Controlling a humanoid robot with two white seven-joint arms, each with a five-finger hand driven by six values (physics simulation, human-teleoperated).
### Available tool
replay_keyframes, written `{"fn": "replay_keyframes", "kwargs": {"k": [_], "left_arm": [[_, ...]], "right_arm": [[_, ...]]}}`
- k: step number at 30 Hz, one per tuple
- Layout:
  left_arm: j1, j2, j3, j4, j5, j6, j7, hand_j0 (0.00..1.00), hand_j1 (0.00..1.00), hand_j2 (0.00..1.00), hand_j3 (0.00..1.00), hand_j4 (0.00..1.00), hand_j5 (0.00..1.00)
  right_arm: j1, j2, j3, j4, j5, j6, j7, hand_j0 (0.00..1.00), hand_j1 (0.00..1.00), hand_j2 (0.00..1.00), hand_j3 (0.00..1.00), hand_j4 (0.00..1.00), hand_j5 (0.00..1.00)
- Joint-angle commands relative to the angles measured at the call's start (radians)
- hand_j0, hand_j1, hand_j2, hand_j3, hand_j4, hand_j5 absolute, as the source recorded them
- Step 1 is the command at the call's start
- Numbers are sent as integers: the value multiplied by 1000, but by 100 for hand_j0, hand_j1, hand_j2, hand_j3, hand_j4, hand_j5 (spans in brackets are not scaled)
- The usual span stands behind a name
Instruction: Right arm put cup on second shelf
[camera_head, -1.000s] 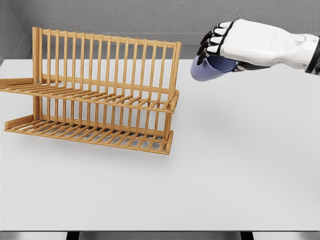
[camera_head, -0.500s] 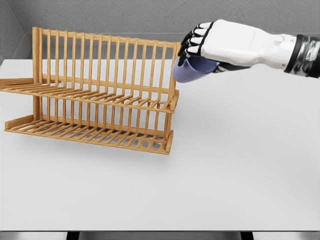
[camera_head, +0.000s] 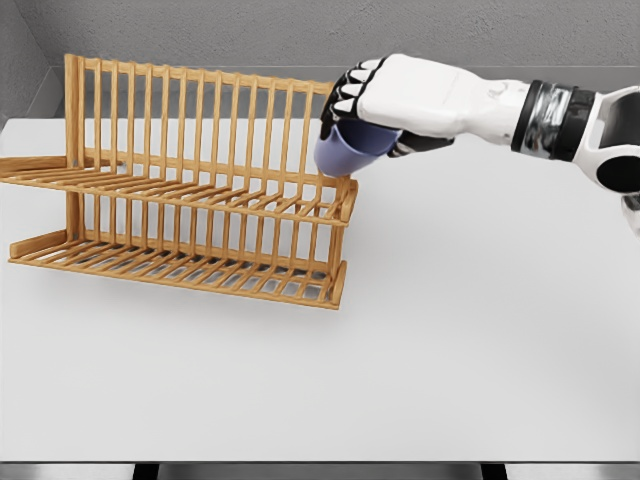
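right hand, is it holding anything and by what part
The right hand holds the blue cup, gripped from above around its upper body, its base tilted down and left by the rack.

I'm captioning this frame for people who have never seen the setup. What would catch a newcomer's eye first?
First, the white right hand reaching in from the right, gripping a blue cup tilted at the right end of the rack's upper shelf. Next, the two-tier wooden dish rack on the left half of the white table, both shelves bare.
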Motion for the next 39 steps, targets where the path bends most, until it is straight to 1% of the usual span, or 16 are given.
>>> {"fn": "replay_keyframes", "kwargs": {"k": [1,2,3,14,15,17,25,26,29,31,32,33,34,39], "left_arm": [[0,0,0,-1,0,0,0,100,100,100,100,100,100],[0,0,0,-1,0,0,0,100,100,100,100,100,100],[0,0,0,-1,0,0,0,100,100,100,100,100,100],[0,0,0,-1,0,0,0,100,100,100,100,100,100],[0,0,0,-1,0,0,0,100,100,100,100,100,100],[0,0,0,-1,0,0,0,100,100,100,100,100,100],[0,0,0,-1,0,0,0,100,100,100,100,100,100],[0,0,0,1,0,0,0,100,100,100,100,100,100],[0,0,0,1,0,0,0,100,100,100,100,100,100],[0,0,0,-1,0,0,0,100,100,100,100,100,100],[0,0,0,1,0,0,0,100,100,100,100,100,100],[0,0,0,-1,0,0,0,100,100,100,100,100,100],[0,0,0,-1,0,0,0,100,100,100,100,100,100],[0,0,0,-1,0,0,0,100,100,100,100,100,100]], "right_arm": [[2,10,14,0,12,22,-1,64,64,64,64,64,64],[0,13,15,0,13,26,-1,64,64,64,64,64,64],[-3,16,17,0,18,56,-2,64,64,64,64,64,64],[-11,27,47,0,19,74,-1,64,64,64,64,64,64],[-20,36,70,0,19,75,-1,64,64,64,64,64,64],[-31,48,110,0,19,112,-1,64,64,64,64,64,64],[-32,53,155,0,19,120,-1,64,64,64,64,64,64],[-40,63,170,0,21,144,-1,64,64,64,64,64,64],[-44,68,185,0,41,168,-2,64,64,64,64,64,64],[-48,82,192,0,41,166,-2,66,66,66,66,66,66],[-46,82,193,0,41,168,-2,71,71,71,71,71,71],[-46,82,193,0,41,166,-2,94,94,94,94,94,94],[-46,82,193,0,41,164,-2,99,99,99,99,99,99],[-46,82,193,0,39,151,-2,100,100,100,100,100,100]]}}
